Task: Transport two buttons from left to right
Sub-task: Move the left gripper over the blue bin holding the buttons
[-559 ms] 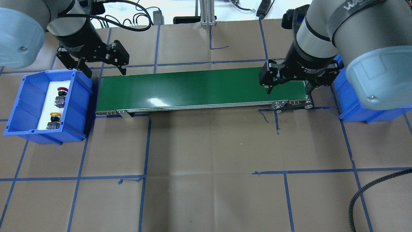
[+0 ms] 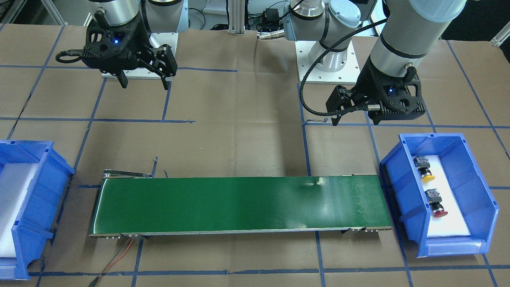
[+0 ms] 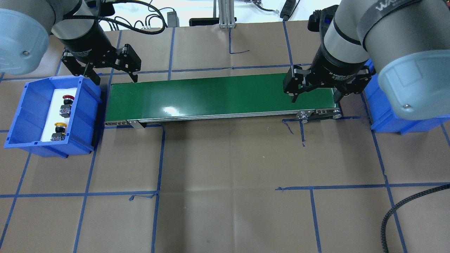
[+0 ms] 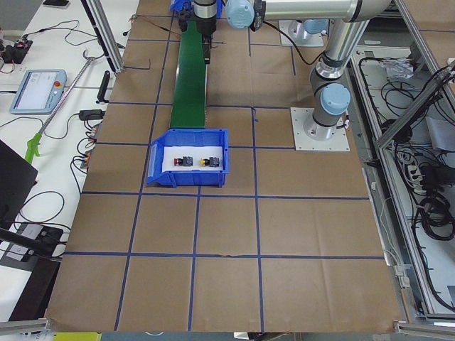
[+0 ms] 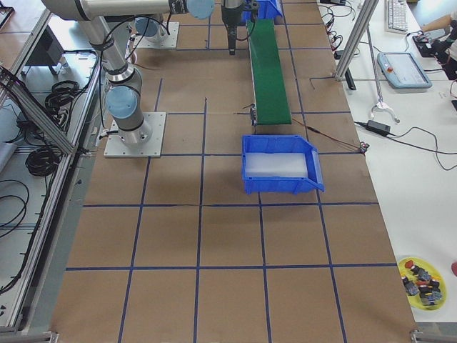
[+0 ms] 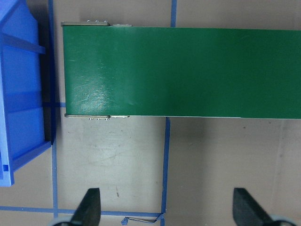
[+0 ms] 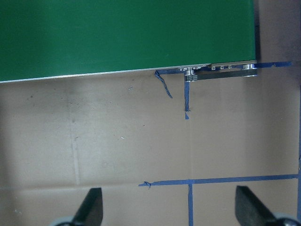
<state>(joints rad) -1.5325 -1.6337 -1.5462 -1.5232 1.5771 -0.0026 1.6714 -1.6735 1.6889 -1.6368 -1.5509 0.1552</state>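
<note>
The red-capped button and the yellow-capped button lie on white foam in the left blue bin. They also show in the front view, yellow and red. My left gripper is open and empty. It hangs above the table beside the bin, on the robot's side of the green conveyor belt's left end. In its wrist view the jaws stand wide apart. My right gripper is open and empty above the table, by the belt's right end.
The right blue bin holds only white foam and stands past the belt's right end. The table is covered in brown paper with blue tape lines. A black cable lies at the near right. The robot bases stand behind the belt.
My left gripper has not moved. The right gripper and both buttons have not moved.
</note>
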